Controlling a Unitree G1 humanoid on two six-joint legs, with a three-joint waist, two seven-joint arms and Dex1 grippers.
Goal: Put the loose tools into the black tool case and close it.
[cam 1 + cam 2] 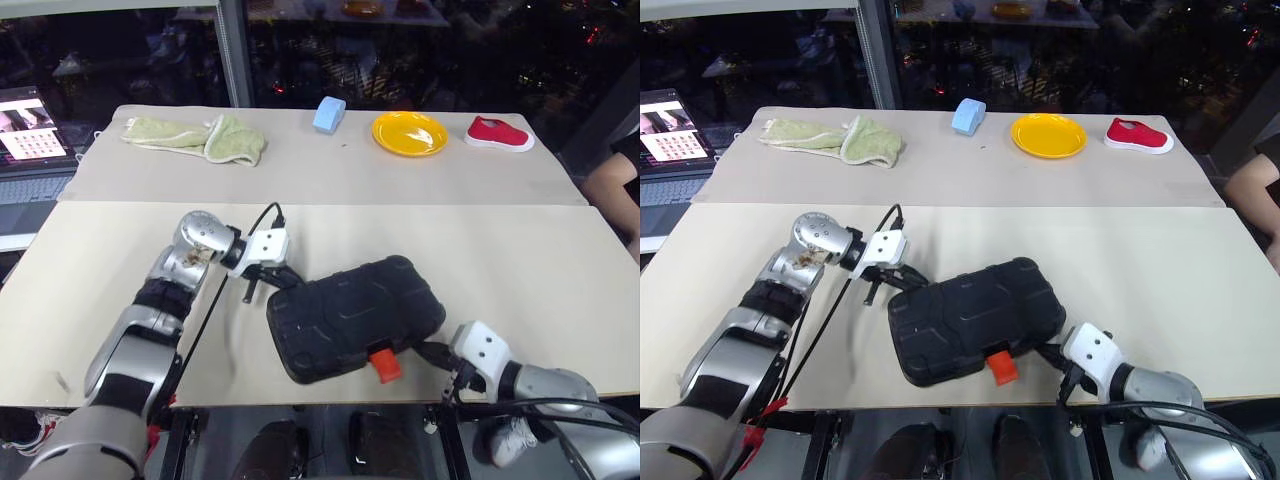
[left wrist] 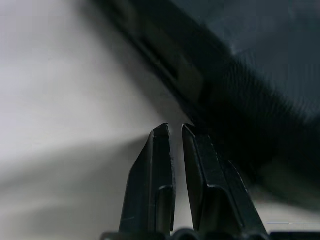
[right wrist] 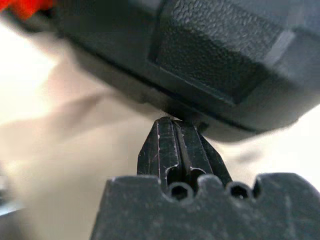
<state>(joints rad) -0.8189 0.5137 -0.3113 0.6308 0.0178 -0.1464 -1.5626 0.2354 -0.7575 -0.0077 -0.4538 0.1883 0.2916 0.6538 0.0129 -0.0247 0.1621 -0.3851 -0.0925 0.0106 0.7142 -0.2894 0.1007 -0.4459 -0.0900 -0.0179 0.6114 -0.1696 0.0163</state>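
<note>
Well, black tool case [image 1: 355, 315] shut, contents hidden; both fingers' tips closed, L [image 1: 283, 281] w/ narrow gap, R [image 1: 432, 352] tight.

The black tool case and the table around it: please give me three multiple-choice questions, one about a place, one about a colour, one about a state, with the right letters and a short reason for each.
1. Where does the yellow plate stand?
A. on the far table, between the blue object and the red shoe
B. on top of the case
C. beside the green cloth

2. What colour is the latch on the black tool case?
A. blue
B. orange
C. white

3. In what state is the case?
A. lid wide open
B. closed, ribbed shell up
C. standing on its edge

Answers:
1. A, the plate sits between those two on the far table.
2. B, an orange tab sticks out at the case's near edge.
3. B, the case lies flat and shut; the left gripper and right gripper are at opposite ends of it, both with fingers together.
</note>
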